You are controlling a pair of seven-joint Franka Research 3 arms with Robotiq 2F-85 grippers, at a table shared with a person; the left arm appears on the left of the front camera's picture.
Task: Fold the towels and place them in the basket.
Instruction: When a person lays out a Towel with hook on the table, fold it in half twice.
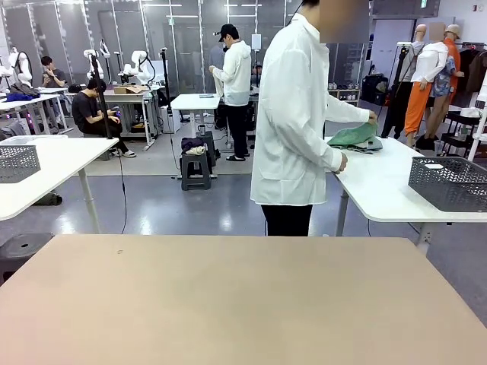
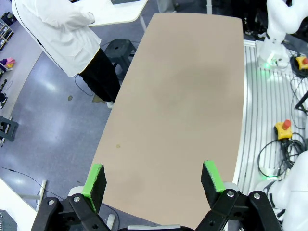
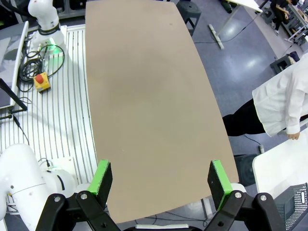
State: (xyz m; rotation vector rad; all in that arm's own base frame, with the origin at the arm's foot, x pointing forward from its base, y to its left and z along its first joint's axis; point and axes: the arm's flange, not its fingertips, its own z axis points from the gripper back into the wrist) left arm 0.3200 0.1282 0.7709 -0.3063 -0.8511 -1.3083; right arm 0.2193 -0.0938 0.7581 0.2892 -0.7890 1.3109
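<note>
Towels (image 1: 354, 138) lie on the white side table (image 1: 380, 190) under a person's hand (image 1: 370, 119), with the basket (image 1: 449, 182) at that table's right end. Left gripper (image 2: 153, 179) and right gripper (image 3: 160, 175): jaws wide apart, empty.

No lettering, label, brand, number or sign can be read anywhere here.
</note>
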